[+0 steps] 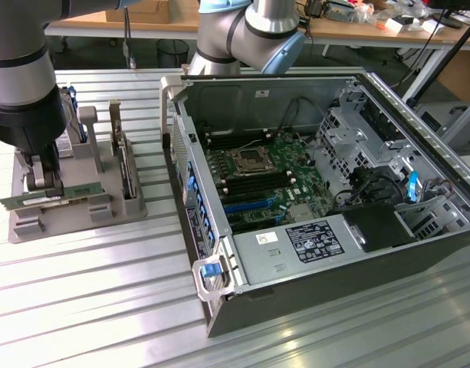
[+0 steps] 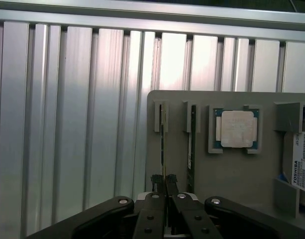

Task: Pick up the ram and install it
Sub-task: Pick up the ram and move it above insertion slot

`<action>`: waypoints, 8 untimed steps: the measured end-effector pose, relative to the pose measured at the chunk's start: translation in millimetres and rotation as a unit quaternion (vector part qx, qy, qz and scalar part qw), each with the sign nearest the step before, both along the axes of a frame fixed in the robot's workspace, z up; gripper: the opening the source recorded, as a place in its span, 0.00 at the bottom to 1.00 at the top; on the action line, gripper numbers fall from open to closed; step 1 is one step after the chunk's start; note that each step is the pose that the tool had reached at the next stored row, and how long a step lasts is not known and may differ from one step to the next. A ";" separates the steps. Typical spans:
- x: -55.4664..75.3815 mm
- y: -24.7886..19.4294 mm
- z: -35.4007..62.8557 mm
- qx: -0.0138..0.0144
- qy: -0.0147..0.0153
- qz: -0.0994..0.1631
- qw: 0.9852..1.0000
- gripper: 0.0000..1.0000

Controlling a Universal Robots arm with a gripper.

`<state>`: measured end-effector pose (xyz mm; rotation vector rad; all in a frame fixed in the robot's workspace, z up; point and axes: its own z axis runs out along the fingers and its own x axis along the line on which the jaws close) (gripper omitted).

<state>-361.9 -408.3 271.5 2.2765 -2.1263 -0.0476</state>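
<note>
Green ram [image 1: 81, 189], black end effector [image 2: 165, 180], grey tray [image 1: 24, 230], ribbed silver table [image 1: 89, 307], blue case latches [image 1: 210, 268].

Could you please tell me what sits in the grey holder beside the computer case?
The grey holder, below the ram clamped on edge in the shut jaws, carries a second stick, a square processor chip and a labelled hard drive. The gripper hides part of the holder.
</note>
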 end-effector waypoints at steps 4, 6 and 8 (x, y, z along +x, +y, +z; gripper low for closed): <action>0.0 0.0 2.3 0.000 0.000 0.000 1.000 0.12; 0.0 0.0 2.7 0.000 0.000 0.000 1.000 0.12; 0.0 0.0 3.4 0.000 0.000 0.000 1.000 0.12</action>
